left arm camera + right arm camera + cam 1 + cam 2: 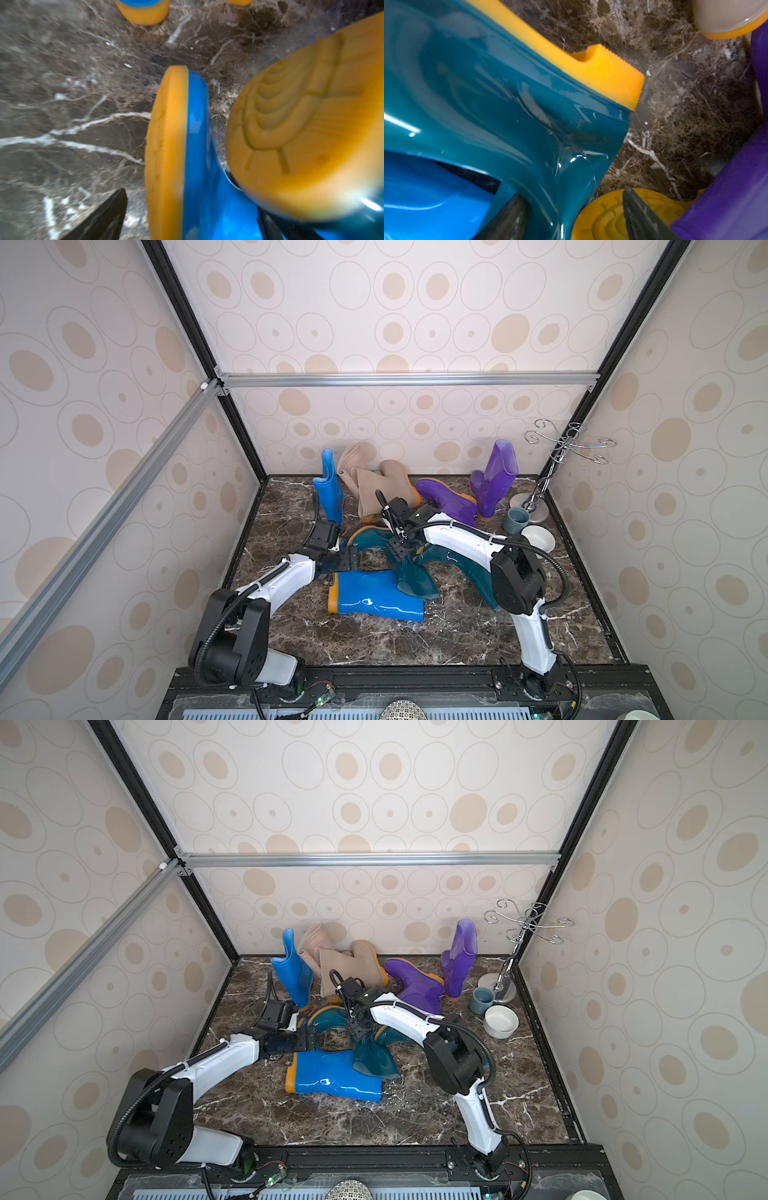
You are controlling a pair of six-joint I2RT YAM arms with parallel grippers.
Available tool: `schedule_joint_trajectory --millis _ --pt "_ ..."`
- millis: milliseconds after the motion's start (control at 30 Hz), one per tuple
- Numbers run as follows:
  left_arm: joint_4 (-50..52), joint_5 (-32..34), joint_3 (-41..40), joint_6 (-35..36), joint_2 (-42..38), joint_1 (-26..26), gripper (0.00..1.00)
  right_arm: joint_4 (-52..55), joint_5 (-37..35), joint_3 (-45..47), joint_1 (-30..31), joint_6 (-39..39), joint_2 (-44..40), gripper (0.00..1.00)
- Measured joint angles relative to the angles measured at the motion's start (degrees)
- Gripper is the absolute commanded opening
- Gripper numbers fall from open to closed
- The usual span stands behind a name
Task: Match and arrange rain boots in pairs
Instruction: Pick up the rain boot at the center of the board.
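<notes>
Left gripper (pixel 182 197) gapes wide astride the foot of the lying blue boot (pixel 197 145); right gripper (pixel 572 193), jaws apart, straddles the ankle of a teal boot (pixel 488 93). Both boots lie on the worktop (pixel 415 639).

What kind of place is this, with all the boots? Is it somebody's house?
Probably not a house: it looks like a robot practice booth. Two white-and-black robot arms are mounted at its front edge, and silver metal frame bars edge the spotted wallpaper walls around a brown marble-look table.
</notes>
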State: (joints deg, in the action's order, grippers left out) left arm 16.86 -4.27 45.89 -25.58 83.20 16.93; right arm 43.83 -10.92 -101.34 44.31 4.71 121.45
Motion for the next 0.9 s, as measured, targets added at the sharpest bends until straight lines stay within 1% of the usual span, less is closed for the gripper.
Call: schedule_joint_trajectory --millis 67,133,300,367,500,600,733,900 --pt "-0.61 1.27 0.0 -0.59 1.42 0.44 0.81 -0.11 0.28 0.0 0.2 0.13 0.0 0.73" --pt "-0.94 2.56 0.0 -0.96 2.23 0.68 0.71 -0.17 0.72 0.0 0.24 0.35 0.04 0.74" --pt "-0.66 5.22 0.11 -1.22 2.58 0.72 0.34 -0.11 1.66 -0.11 0.24 0.83 0.17 0.75" --pt "0.09 6.16 0.42 -0.96 2.12 0.72 0.23 0.02 1.99 -0.39 0.2 0.98 0.44 0.75" --pt "3.37 8.11 2.03 1.88 0.55 0.92 0.01 0.04 2.73 -1.27 0.13 1.38 1.27 0.75" --pt "7.04 8.74 3.43 4.02 0.0 0.7 0.0 0.39 3.54 -1.53 -0.04 1.49 1.7 0.75" --pt "13.07 10.34 5.01 6.43 -2.16 -1.18 0.0 0.26 4.85 -2.1 -0.09 1.66 2.56 0.76" --pt "22.69 15.82 9.97 9.64 -8.5 -3.96 0.0 0.2 6.23 -2.93 -0.11 2.14 3.1 0.76"
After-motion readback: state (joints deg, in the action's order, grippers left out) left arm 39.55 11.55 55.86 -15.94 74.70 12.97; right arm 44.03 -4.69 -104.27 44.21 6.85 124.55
